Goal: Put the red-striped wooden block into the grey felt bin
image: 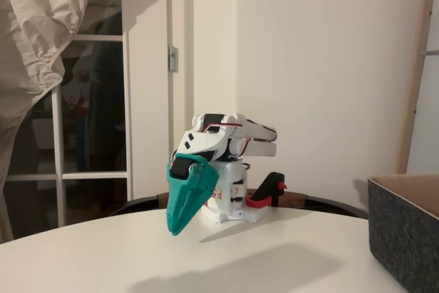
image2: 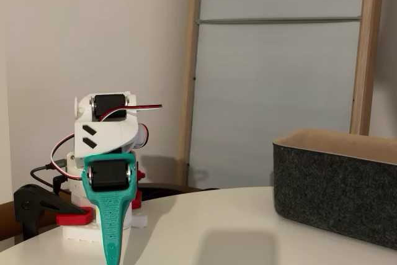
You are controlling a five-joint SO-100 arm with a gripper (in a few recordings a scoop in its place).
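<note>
The teal gripper (image: 184,221), jaws closed and empty, points down lower-centre; the grey felt bin (image: 405,235) sits lower right.

Both fixed views sit low at tabletop (image: 103,259) height, facing me from different sides, sharing my arm (image2: 105,147) and the bin (image2: 335,184).

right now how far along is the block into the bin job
The job looks done. The arm is folded over its base, with the teal gripper pointing down just above the white table, fingers together and holding nothing. The grey felt bin stands apart from the arm at the right of both fixed views; its inside is hidden from these low angles. All that is left: finding, gripping, carrying and dropping the block.
</note>
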